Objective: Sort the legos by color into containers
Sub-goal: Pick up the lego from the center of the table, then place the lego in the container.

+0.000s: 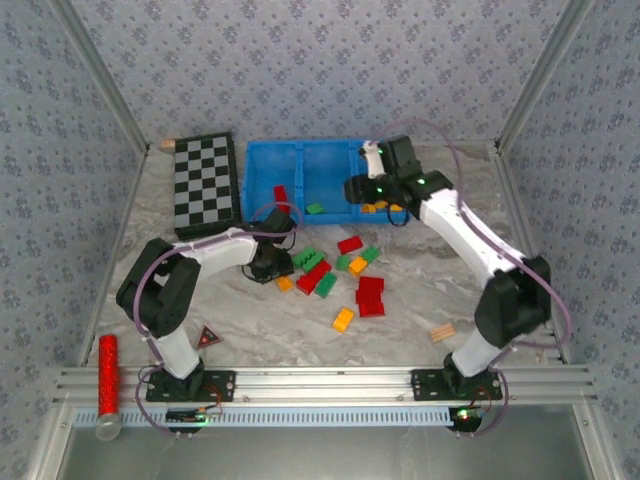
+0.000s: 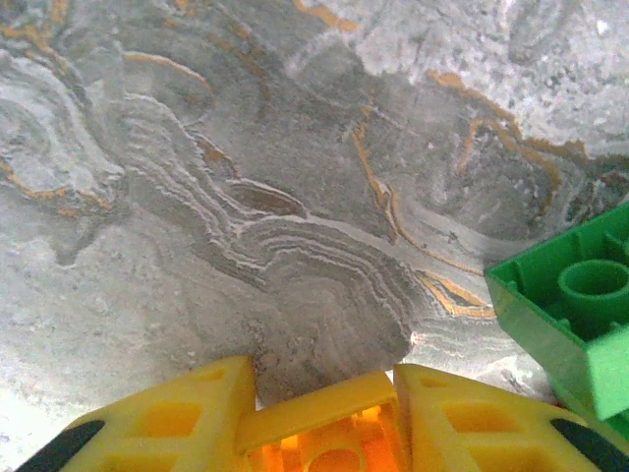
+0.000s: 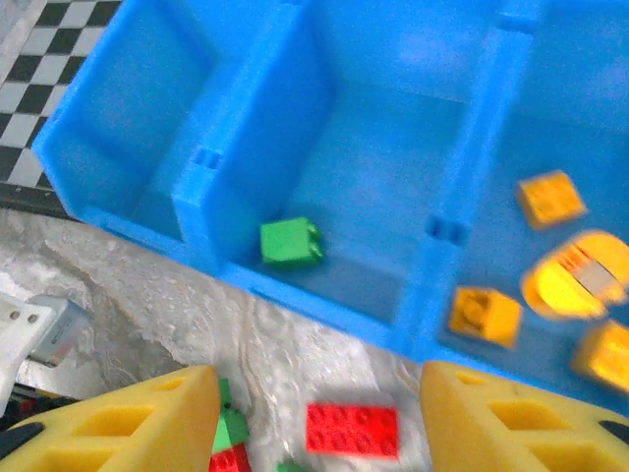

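Sorting has hardly begun, we judge: most legos (image 1: pixel 371 297) lie loose on the counter (image 1: pixel 270 330), just near of the blue tray (image 1: pixel 262 165). In the tray we see one red brick (image 1: pixel 281 194) in the left compartment, one green brick (image 3: pixel 290 242) in the middle and some orange pieces (image 3: pixel 484 315) at the right. The left tool (image 2: pixel 324 379) pinches an orange brick (image 2: pixel 319 438) low on the counter. The right tool (image 3: pixel 319 379) hangs spread at the tray's right end.
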### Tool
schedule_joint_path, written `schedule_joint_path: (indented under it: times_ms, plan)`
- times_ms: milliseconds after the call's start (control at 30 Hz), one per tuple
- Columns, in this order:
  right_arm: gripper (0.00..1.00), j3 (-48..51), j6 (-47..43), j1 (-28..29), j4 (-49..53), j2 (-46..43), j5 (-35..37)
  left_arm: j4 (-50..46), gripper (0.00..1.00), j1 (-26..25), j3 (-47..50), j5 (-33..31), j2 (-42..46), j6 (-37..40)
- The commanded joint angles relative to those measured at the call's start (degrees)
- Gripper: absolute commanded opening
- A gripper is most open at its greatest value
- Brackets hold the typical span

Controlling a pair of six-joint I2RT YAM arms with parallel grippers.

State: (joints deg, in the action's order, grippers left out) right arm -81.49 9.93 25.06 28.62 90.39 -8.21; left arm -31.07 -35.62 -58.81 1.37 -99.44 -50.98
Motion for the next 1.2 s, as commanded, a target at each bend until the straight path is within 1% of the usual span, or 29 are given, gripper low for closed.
schedule_joint_path:
  times_ms: [0, 133, 200, 333, 433, 567, 633, 700, 800, 867, 967, 1000, 1167]
  plan:
    - [0.58, 8.45, 5.98, 0.69, 6.81, -6.89, 2.06, -5.22, 0.33, -2.15, 1.78, 4.93, -2.88, 3.47]
    - [0.58, 21.63, 13.79, -1.99, 12.24, -16.53, 4.18, -7.51, 0.31, -2.15, 0.29, 3.4, 0.16, 5.61]
    - [0.58, 27.52, 18.03, -3.0, 13.92, -22.03, 4.44, -10.67, 0.3, -2.16, -1.34, 2.49, 1.53, 6.71]
    - [0.58, 36.18, 26.3, -2.1, 13.8, -30.55, 1.55, -13.39, 0.29, -2.16, -5.67, 1.07, 3.92, 8.21]
    - [0.57, 41.06, 36.28, 3.43, 12.89, -35.63, 1.66, -14.96, 0.29, -2.17, -10.18, -0.07, 4.93, 9.13]
    - [0.57, 43.12, 48.81, 16.34, 13.45, -40.27, 7.58, -14.94, 0.28, -2.18, -15.39, -0.48, 5.18, 9.58]
    - [0.57, 44.29, 53.43, 21.53, 13.06, -40.67, 9.49, -14.32, 0.28, -2.16, -18.09, -0.05, 4.79, 9.91]
    - [0.57, 46.5, 57.8, 26.98, 10.49, -40.12, 11.21, -12.68, 0.28, -2.23, -21.46, -0.22, 4.28, 10.18]
    - [0.57, 49.07, 62.52, 32.28, 3.82, -37.86, 13.41, -9.5, 0.28, -2.59, -27.3, -0.57, 2.6, 10.84]
    - [0.57, 49.25, 63.89, 35.0, 0.22, -35.47, 15.37, -8.68, 0.28, -3.26, -32.33, -1.32, 0.63, 12.0]
    - [0.58, 48.3, 64.48, 37.58, -3.22, -31.25, 17.87, -8.22, 0.28, -4.34, -39.57, -2.39, -3.11, 13.78]
    - [0.58, 47.98, 64.19, 38.22, -4.96, -29.92, 18.57, -6.54, 0.28, -4.74, -41.84, -2.51, -4.65, 14.17]
    - [0.58, 46.2, 62.75, 40.14, -9.09, -24.45, 20.37, -4.21, 0.28, -6.45, -50.76, -3.15, -12.34, 16.03]
